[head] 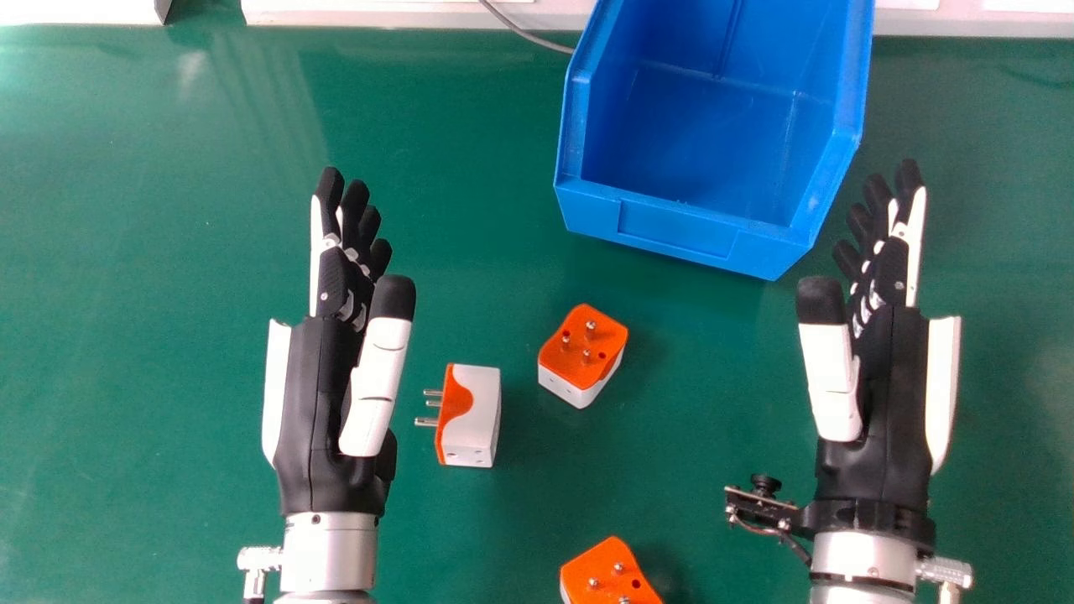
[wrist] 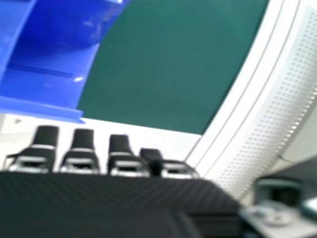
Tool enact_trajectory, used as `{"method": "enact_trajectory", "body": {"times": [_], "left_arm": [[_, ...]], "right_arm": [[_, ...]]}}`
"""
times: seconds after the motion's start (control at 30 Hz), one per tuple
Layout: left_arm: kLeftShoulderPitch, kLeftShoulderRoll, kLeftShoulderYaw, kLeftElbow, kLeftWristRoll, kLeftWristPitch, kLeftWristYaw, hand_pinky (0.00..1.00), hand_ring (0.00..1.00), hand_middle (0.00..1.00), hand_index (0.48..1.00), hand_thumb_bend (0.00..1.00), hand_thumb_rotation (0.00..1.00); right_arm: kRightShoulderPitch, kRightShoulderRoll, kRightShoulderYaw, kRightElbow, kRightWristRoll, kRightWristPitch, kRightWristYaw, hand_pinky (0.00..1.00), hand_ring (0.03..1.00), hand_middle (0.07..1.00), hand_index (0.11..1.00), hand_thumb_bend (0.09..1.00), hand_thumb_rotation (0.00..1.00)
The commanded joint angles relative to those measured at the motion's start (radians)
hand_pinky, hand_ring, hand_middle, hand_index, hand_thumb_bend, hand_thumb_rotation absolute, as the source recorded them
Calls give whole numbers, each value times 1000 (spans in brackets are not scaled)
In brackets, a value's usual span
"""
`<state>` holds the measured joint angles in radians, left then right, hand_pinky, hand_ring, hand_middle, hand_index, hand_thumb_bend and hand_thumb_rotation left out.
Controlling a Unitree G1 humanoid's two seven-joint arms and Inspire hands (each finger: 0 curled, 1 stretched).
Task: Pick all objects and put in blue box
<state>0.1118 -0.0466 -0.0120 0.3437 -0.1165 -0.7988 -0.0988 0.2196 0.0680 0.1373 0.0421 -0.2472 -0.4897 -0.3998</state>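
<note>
In the head view my left hand (head: 323, 394) is open at the left, beside an orange and white plug adapter (head: 474, 415) that lies on its side, pins toward the hand. A second adapter (head: 583, 356) sits mid-table with its pins up, and a third adapter (head: 608, 579) is cut by the bottom edge. The blue box (head: 680, 231) stands at the top right, its inside bare. My right hand (head: 881, 377) is open to the right of the adapters, holding nothing. The right hand view shows the right hand (wrist: 109, 198) and the blue box (wrist: 44, 84).
The adapters and box rest on a green table (head: 151, 252). A grey cable (head: 529, 35) runs to the box's left side at the back. White panels (head: 377, 15) line the far edge. A small camera mount (head: 763, 503) sticks out from my right wrist.
</note>
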Motion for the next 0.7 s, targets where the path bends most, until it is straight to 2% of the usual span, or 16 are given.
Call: {"method": "enact_trajectory", "body": {"times": [0.0, 0.23, 0.37, 0.53, 0.67], "left_arm": [[-2, -12, 0, -6, 8, -19, -4, 1000, 1000, 1000, 1000, 737, 803], [-2, -11, 0, -6, 9, -21, -6, 1000, 1000, 1000, 1000, 736, 803], [-2, -11, 1, -3, 14, -26, -3, 1000, 1000, 1000, 1000, 734, 804], [0, -10, 1, -6, 12, -23, -5, 1000, 1000, 1000, 1000, 734, 806], [2, -10, 1, -9, 17, -20, -2, 1000, 1000, 1000, 1000, 734, 806]], "right_arm": [[3, 35, 5, -18, -4, -22, -4, 916, 950, 961, 989, 796, 1000], [3, 19, 6, -22, -12, -19, 8, 914, 949, 961, 989, 798, 1000], [13, -13, 12, -48, -25, 5, 49, 914, 950, 961, 989, 800, 1000], [30, -94, 27, -114, 3, 67, 199, 909, 950, 963, 991, 806, 1000], [33, -178, 39, -173, 30, 118, 344, 909, 950, 963, 991, 806, 1000]]}}
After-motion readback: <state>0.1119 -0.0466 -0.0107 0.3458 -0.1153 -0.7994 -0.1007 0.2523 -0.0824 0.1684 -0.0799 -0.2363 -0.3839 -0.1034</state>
